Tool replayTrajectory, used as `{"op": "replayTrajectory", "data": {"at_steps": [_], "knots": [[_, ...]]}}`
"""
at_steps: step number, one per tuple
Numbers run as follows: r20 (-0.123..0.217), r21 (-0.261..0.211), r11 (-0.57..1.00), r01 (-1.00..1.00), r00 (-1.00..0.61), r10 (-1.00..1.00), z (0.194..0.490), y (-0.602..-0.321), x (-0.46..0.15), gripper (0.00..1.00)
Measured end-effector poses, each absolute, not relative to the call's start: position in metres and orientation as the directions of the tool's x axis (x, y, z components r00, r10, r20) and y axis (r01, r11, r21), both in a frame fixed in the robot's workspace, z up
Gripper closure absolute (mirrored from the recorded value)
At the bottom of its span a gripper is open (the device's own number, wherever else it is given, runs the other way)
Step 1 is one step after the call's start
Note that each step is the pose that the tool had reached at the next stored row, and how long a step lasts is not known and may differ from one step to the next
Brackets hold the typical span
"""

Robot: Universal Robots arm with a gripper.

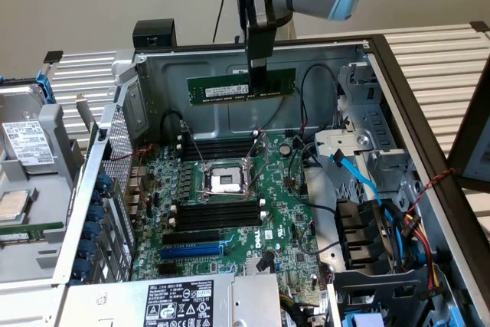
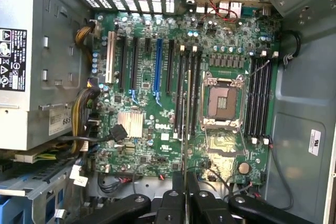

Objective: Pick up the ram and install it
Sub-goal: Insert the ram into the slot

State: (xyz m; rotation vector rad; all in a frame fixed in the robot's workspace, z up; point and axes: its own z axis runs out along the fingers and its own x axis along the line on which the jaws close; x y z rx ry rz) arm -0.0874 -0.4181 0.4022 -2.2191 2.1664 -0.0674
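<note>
Tool (image 1: pixel 257 89) was clamped on the ram (image 1: pixel 222 88), jaws drawn in on its two flat faces, a little off the stick's middle. The ram hung level, long edge horizontal, white label facing the exterior camera. It was in the air, well above the CPU socket (image 1: pixel 227 180) and over its far side, in front of the case wall (image 1: pixel 230 120). It touched nothing but the tool. Two banks of long black slots (image 1: pixel 218 147) flanked the socket, one on the far side and one on the near side. The blue slot (image 1: pixel 191 250) lay further out past the near bank. From the wrist view I saw the stick edge-on, running out from the tool over the motherboard (image 1: pixel 287 227) beside the socket. I could not tell which slot it lined up with. My read on handling: light, thin and stiff, so it should carry easily, but it is brittle under twist and would bend if pressed off-square. A grip on the flat faces close to the upper edge and near mid-length looked right to me. That keeps the lower contact edge and both end notches free. The hold looked secure.
</note>
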Motion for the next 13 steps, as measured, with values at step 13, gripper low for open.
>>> {"op": "replayTrajectory", "data": {"at_steps": [13], "knots": [[-0.003,-0.056,-0.013,-0.998,0.014,-1.0,0.385,-0.409,-0.108,0.87]]}}
